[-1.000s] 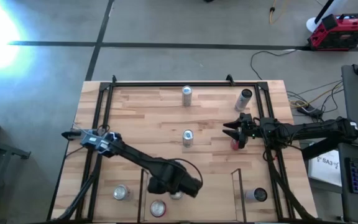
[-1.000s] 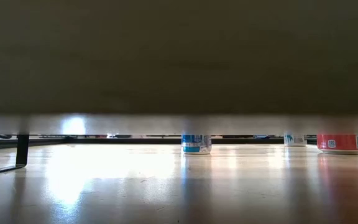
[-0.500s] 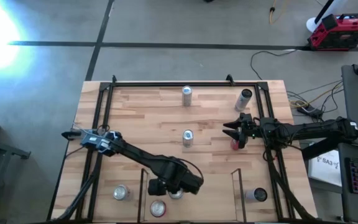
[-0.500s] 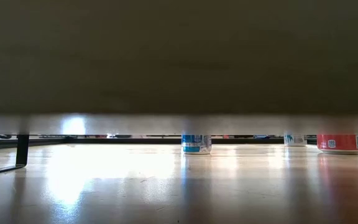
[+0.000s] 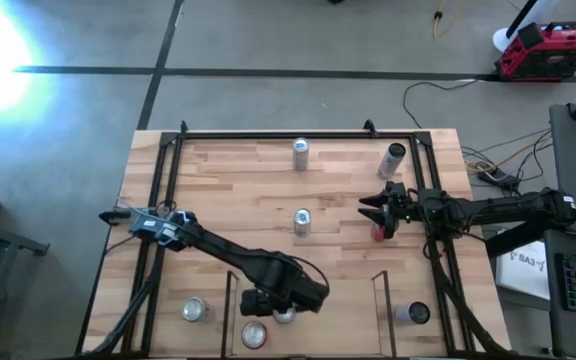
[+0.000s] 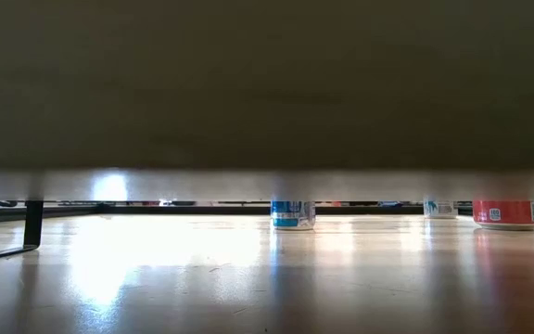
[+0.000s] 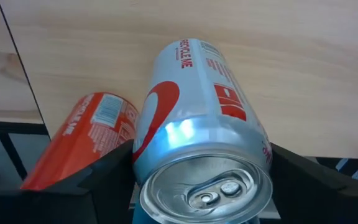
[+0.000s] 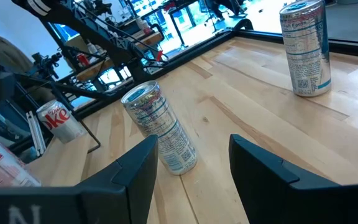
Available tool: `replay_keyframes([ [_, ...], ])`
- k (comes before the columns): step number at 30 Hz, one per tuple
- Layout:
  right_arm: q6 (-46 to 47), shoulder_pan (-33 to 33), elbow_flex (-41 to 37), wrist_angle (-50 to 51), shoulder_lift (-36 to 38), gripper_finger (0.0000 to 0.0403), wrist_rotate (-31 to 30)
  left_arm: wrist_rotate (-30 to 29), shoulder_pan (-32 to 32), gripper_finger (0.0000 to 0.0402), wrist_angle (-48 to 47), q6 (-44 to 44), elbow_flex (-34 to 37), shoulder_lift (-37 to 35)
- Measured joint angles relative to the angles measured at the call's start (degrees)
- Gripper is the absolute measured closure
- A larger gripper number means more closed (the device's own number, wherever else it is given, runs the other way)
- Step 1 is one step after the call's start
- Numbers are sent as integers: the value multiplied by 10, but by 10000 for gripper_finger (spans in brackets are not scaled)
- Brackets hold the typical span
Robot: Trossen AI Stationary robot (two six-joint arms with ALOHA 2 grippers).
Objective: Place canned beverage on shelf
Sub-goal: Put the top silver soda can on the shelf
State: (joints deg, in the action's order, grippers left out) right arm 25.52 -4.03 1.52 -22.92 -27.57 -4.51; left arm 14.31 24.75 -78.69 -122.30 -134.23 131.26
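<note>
Down in the shelf (image 5: 230, 296), the left pincer (image 5: 284, 312) is gripping a silver can (image 7: 199, 134) standing on the shelf floor, fingers (image 7: 107, 180) flanking it, an orange can (image 7: 79, 140) just beside. Over at the desk (image 5: 228, 190) edge, the right pincer (image 5: 376, 212) is hovering fully closed and empty.

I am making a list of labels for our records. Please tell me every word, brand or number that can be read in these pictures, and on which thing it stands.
"RECYCLE ME": on the silver can at the left gripper.
"oke", the visible end of a brand name: on a silver can far across the table, right wrist view.
"SA3-": on a white sheet beside the table, high view; the rest is blurred.
Print on the red can and the blue-and-white cans: too small to read.
</note>
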Motion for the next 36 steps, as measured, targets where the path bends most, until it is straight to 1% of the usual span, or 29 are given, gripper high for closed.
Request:
replay_keyframes([
  [25, 0, 0, 0, 0, 0, 220, 0, 0, 31, 107, 65, -2, 0, 2],
  [36, 0, 0, 0, 0, 0, 220, 0, -2, 37, 107, 66, -12, 0, 2],
])
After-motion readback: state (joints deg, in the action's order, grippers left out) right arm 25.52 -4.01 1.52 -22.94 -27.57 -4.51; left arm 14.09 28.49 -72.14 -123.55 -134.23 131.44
